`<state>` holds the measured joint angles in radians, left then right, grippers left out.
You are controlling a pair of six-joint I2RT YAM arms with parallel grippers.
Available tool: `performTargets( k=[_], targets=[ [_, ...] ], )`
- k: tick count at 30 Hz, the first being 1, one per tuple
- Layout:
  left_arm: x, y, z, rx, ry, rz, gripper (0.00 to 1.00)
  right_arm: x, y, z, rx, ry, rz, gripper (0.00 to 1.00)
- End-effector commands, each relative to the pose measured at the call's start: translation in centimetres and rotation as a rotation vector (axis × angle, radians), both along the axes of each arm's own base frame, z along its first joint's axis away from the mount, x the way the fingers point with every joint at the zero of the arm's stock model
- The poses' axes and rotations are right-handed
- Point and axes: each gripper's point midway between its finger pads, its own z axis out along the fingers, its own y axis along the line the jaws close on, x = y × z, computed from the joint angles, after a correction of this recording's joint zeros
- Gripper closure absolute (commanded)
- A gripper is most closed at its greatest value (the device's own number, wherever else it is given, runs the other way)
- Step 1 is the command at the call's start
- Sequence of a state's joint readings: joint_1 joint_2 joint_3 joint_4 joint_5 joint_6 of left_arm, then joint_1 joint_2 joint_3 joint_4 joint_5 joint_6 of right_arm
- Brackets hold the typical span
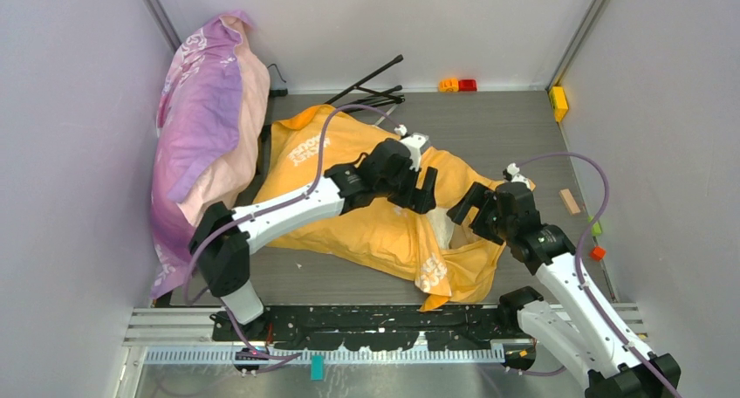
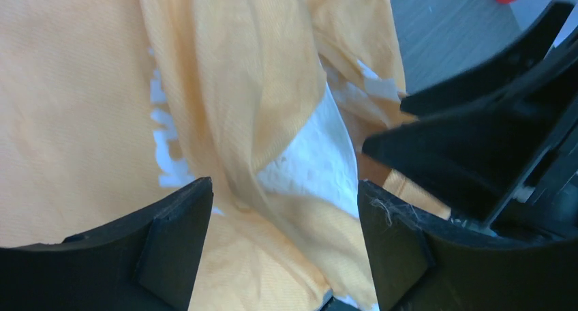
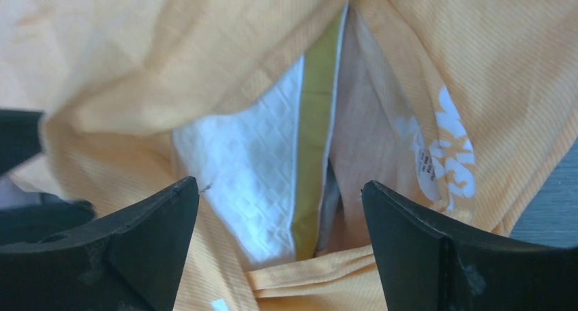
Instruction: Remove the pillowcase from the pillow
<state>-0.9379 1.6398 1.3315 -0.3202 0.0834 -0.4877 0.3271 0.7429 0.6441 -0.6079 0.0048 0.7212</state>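
The left gripper (image 1: 427,191) hangs with its fingers spread wide over the middle of the orange pillowcase (image 1: 366,228); in its wrist view the two black fingertips (image 2: 174,239) frame rumpled orange folds without pinching any cloth. Just to its right, the right gripper (image 1: 465,208) is likewise spread wide and grips nothing. It points at the pillowcase's open mouth, where the white quilted pillow (image 3: 249,171) and its yellow-olive side band (image 3: 315,134) show between the parted orange edges. The pillow lies almost wholly inside the case, across the middle of the grey table (image 1: 524,132), with white lettering showing on the fabric. A pink-purple floral pillow (image 1: 205,136) leans against the left wall, touching the case's far-left corner. Small coloured blocks (image 1: 458,85) sit well apart along the far edge.
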Motion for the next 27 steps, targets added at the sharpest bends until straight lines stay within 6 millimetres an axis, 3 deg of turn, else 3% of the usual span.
performTargets(
  k=[1,7,12,14,17,20,23,27],
  targets=[
    [1.3,0.4,0.0,0.146,-0.027,-0.003,0.2,-0.5,1.0,-1.5,0.051,0.027,0.03,0.02],
    [1.4,-0.7,-1.4,0.202,-0.001,-0.077,0.17,0.3,2.0,-4.0,0.092,0.045,0.039,0.04],
    [2.1,-1.2,-2.2,0.24,-0.006,-0.099,0.2,1.2,3.9,-4.8,0.182,0.05,0.078,0.23],
    [2.3,-1.3,-2.7,0.256,0.0,-0.108,0.22,1.3,4.5,-4.4,0.218,0.03,0.098,0.43],
    [2.5,-1.3,-3.5,0.251,0.039,-0.125,0.31,1.5,5.1,-3.1,0.246,-0.022,0.131,0.7],
    [3.3,-1.0,-4.1,0.201,0.093,-0.108,0.51,1.2,5.5,-1.2,0.258,-0.081,0.179,0.97],
    [5.5,0.7,-3.6,0.127,0.127,-0.032,0.73,0.6,6.7,1.4,0.314,-0.133,0.269,1.0],
    [9.2,5.1,-2.9,0.102,0.126,0.112,0.79,-0.3,8.2,5.3,0.389,-0.199,0.373,1.0]
  ],
)
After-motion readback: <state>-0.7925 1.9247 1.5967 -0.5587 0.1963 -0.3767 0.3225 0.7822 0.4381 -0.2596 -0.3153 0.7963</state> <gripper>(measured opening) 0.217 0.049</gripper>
